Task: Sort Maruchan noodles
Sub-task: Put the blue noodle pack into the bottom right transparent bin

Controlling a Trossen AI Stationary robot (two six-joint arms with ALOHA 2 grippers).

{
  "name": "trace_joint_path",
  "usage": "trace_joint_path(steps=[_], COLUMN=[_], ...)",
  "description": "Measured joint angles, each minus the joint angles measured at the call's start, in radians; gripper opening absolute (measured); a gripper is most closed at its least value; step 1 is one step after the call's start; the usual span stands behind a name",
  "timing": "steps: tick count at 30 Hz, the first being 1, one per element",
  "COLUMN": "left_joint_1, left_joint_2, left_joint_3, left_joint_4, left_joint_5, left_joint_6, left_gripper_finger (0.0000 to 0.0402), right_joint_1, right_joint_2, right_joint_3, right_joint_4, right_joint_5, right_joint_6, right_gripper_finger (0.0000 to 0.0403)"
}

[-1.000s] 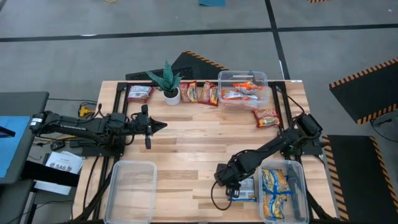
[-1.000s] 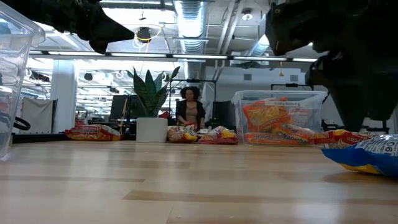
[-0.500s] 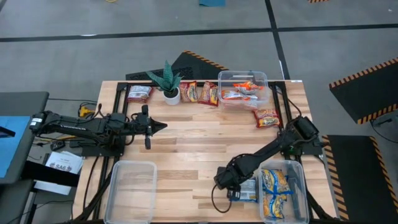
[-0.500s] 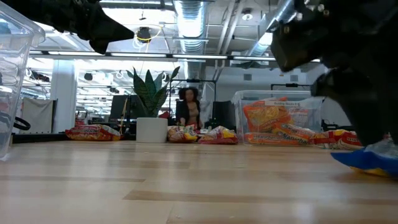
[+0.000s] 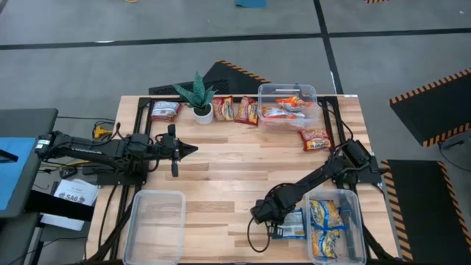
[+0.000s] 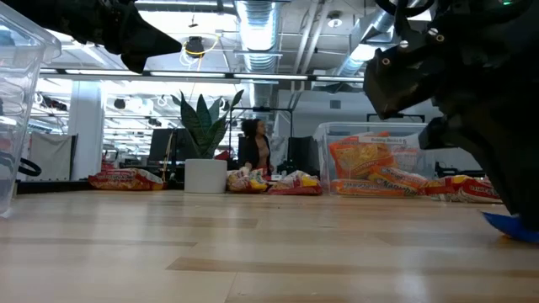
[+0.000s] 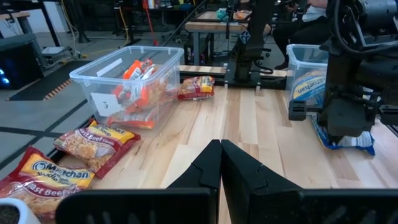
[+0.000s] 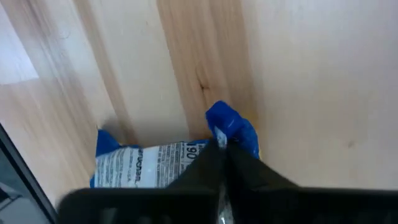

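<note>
Right gripper (image 8: 222,163) is pinching the blue packet (image 8: 155,163) by its corner (fingers clamped); it's needing a clean lift into the near-right bin (image 5: 357,221).

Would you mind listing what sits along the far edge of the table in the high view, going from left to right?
Red-white noodle packet → green plant in a white pot → two packets side by side → clear bin holding packets → lone packet beside that bin.
</note>
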Motion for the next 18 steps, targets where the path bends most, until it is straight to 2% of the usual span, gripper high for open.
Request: trace_joint_path(steps=[2, 10, 13, 18], left_joint_1=[0.000, 0.000, 0.000, 0.000], left_joint_2=[0.000, 0.000, 0.000, 0.000], left_joint_3=[0.000, 0.000, 0.000, 0.000], left_joint_4=[0.000, 0.000, 0.000, -0.001], left_joint_5=[0.000, 0.000, 0.000, 0.000], left_joint_6=[0.000, 0.000, 0.000, 0.000], left_gripper_finger=[0.0000, 0.0000, 0.0000, 0.0000], right_joint_1=[-0.011, -0.071, -0.084, -0.089], right_joint_2=[-0.004, -0.007, -0.008, -0.059], right_joint_3=[0.010, 0.173, 0.275, 0.435], right_joint_4=[0.000, -0.024, -0.128, -0.371], right_joint_5=[0.009, 0.023, 0.024, 0.119], right_joint_6=[-0.016, -0.186, -0.255, -0.276], right_gripper_finger=[0.0014, 0.0006, 0.0006, 0.0005])
